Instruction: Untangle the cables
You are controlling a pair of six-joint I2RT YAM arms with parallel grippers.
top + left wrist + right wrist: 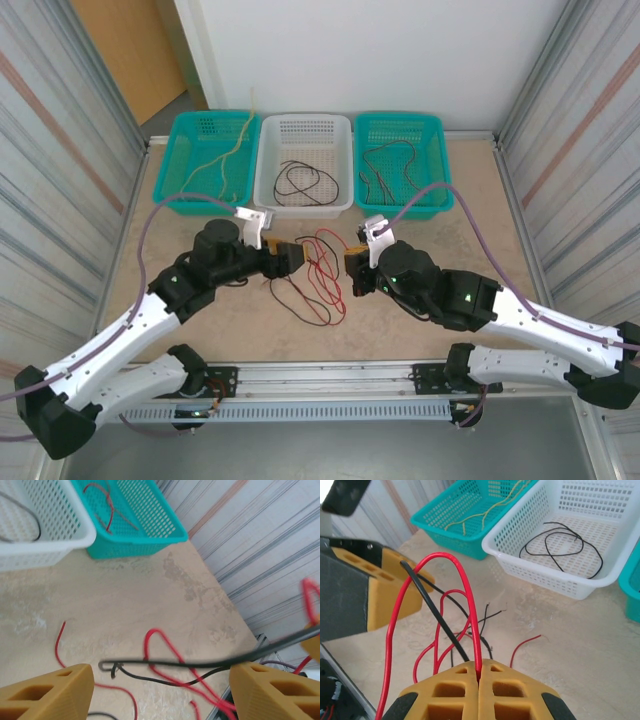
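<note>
A tangle of red cables [322, 277] and a black cable [290, 290] lies on the table between the two grippers. My right gripper [480, 672] is shut on a red cable [470, 605], which arches up from its tips. A black cable [432, 610] runs down beside that cable to the left fingertip. My left gripper [160, 680] is open. A taut black cable [200, 664] crosses the gap between its yellow fingers [55, 692], over a red loop [165, 650]. From above, the left gripper [290, 258] and right gripper [351, 268] face each other across the tangle.
Three baskets stand at the back: a teal basket [190, 160] holding yellowish cables, a white basket [268, 170] holding black cables, and a teal basket [435, 160] holding red cables. Corrugated walls flank the table. A metal rail [330, 375] runs along the near edge.
</note>
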